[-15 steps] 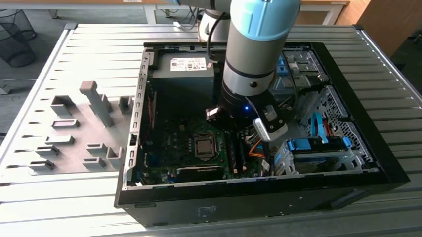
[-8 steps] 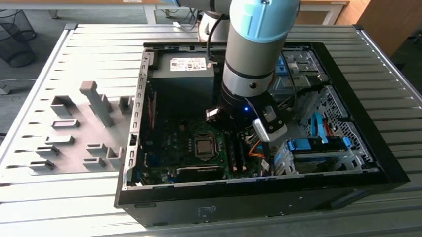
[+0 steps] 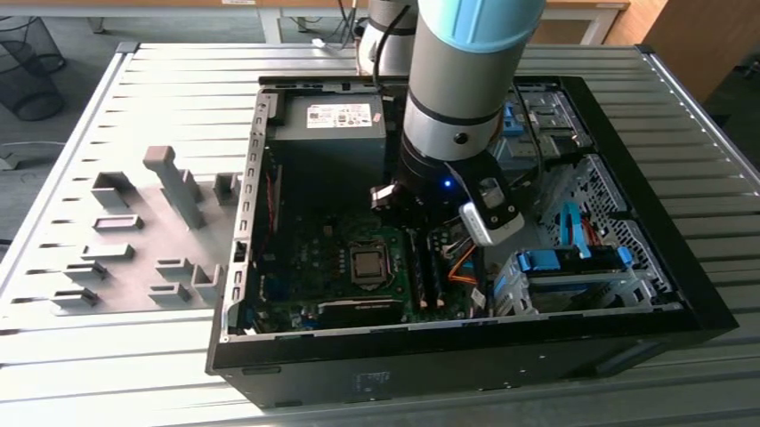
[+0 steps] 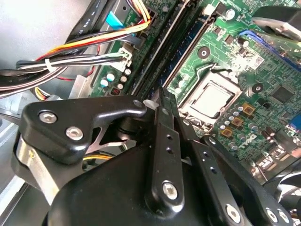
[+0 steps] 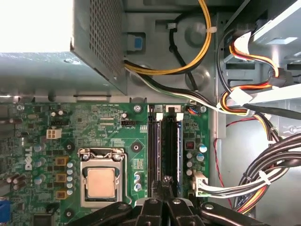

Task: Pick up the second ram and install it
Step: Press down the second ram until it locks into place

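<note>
Second ram (image 5: 172, 146): read as the long, thin, bluish strip standing on edge in one of the two parallel memory slots (image 5: 155, 146), beside the CPU socket (image 5: 101, 181) on the green motherboard (image 5: 117, 127). In the exterior view it lay as a dark narrow bar (image 3: 435, 271) just under the arm. Latch state could not be told, so seating depth was left unjudged. Handling estimate: light, stiff along its length, but a thin board that would not take bending or twisting. The chips and the contact edge are fragile. The flat faces would be somewhat slick to pinch. The best hold was judged to be across the two flat faces near mid-length, at the upper edge and away from the contacts. Any push into the slot should be straight down and even at both ends. The end effector (image 5: 167, 181) hovered directly over the middle of the slots. In both wrist views its black fingers were drawn together tip to tip (image 4: 162, 96), and nothing could be seen clamped between them. Whether the tips touched the stick's top edge could not be told. Bundled power cables (image 5: 263, 174) ran close by on the drive-bay side of the slots, apart from the fingers. The perforated power supply box (image 3: 333, 120) sat at the far end of the open computer case (image 3: 475, 356). Outside the case, grey fixture blocks (image 3: 166, 222) stood on the slatted metal surface (image 3: 178, 89), well apart from the arm.
</note>
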Controlling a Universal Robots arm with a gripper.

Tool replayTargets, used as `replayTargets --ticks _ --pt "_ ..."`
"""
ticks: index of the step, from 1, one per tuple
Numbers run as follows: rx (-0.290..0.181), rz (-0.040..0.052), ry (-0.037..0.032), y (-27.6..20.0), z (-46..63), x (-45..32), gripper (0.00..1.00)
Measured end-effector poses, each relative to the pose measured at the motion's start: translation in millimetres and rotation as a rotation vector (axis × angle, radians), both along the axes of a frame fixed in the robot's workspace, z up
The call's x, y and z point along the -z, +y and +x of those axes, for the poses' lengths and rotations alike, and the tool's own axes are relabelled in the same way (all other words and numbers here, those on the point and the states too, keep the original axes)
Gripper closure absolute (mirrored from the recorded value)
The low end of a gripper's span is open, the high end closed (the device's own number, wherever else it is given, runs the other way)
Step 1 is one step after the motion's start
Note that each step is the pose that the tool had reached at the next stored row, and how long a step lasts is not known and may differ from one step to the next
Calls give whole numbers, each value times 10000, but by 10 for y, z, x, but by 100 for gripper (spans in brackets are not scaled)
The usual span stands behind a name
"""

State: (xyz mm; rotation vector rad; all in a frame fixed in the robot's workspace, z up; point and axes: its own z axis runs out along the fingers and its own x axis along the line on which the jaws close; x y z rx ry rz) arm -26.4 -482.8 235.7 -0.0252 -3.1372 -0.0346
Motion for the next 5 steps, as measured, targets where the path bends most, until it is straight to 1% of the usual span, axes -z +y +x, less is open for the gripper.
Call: replayTargets --ticks 3,5 --pt "0 35 1 -1 0 -1 90" --pt "0 41 1 -1 0 -1 90"
